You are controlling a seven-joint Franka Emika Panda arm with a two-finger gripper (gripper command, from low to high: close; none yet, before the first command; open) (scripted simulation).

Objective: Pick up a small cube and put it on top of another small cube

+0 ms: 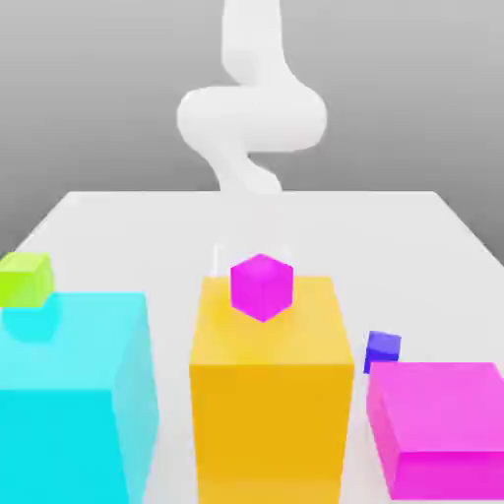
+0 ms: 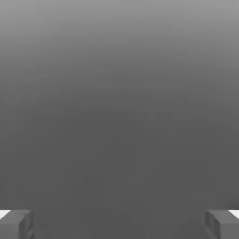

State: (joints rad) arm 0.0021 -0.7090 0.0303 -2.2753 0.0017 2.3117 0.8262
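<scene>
Tool [image 2: 119,224], one: two grey fingers [image 2: 16,224] are showing at opposite edges of the hand view, standing wide apart with nothing between them but plain grey ground. In the exterior view the white arm [image 1: 251,113] is curling down behind the orange block, and faint pale shapes are showing behind the magenta cube; what they are, and whether they are touching it, I cannot tell.

Small cubes, three:
- magenta cube [image 1: 262,286], one, sitting flat, with a vertical edge toward the camera, at the top of the orange block, near its far edge.
- green cube [image 1: 25,280], one, lying at the exterior view's left, on top of the cyan block.
- blue cube [image 1: 382,348], one, resting on the bench between the orange block and the pink block, just behind the latter.

Large blocks, three, standing in a row at the front:
- orange block [image 1: 271,394], one, tall, in the middle.
- cyan block [image 1: 69,404], one, tall and wide, at the exterior view's left.
- pink block [image 1: 443,428], one, low and flat, at the exterior view's right.

Bench [image 1: 394,236], one: white, carrying all the items, running back toward the arm.
</scene>
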